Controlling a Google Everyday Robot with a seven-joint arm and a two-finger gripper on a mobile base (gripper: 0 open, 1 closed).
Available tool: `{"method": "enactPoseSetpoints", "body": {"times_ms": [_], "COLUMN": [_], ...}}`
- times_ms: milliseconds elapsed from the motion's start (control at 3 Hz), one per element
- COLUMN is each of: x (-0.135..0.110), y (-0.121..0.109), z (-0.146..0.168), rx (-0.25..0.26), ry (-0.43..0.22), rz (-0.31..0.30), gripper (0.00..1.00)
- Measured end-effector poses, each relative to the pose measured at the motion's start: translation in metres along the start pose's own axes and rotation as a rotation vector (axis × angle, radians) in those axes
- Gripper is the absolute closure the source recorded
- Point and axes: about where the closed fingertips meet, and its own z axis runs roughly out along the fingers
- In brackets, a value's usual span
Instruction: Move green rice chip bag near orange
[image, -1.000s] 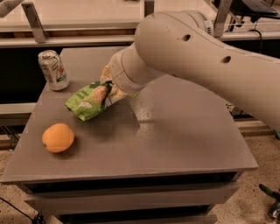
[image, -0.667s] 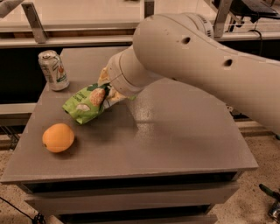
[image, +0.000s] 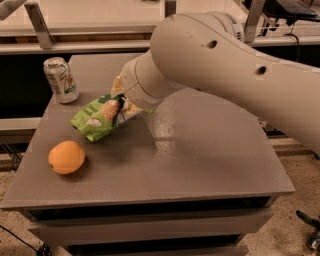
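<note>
The green rice chip bag (image: 96, 118) hung left of the frame's centre, crinkled and tilted, its lower left end dipping toward the grey surface (image: 210, 160) and its right end resting against the gripper (image: 121, 103). The jaws were opening to let go of that right end of the bag, with the tan fingers (image: 118, 90) only partly showing past the wrist. From where I stood I could not tell whether the bag's low corner touched the surface. The orange (image: 66, 157) sat on the surface near the bag, below and to its left, apart from it. A pale green-and-silver soda can (image: 60, 80) stood upright in the upper left, near the surface's back corner. The thick white arm (image: 225, 65) reached in from the right edge, filling the upper right of the frame.
</note>
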Motion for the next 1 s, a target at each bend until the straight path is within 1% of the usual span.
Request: {"method": "enactPoseSetpoints", "body": {"times_ms": [667, 1000], "x": [-0.0035, -0.0051], "y": [-0.0023, -0.0034], "z": [-0.0026, -0.0038], "rx": [0.003, 0.005], "ry": [0.002, 0.003], "rz": [-0.008, -0.011], "gripper": [0.12, 0.0]}}
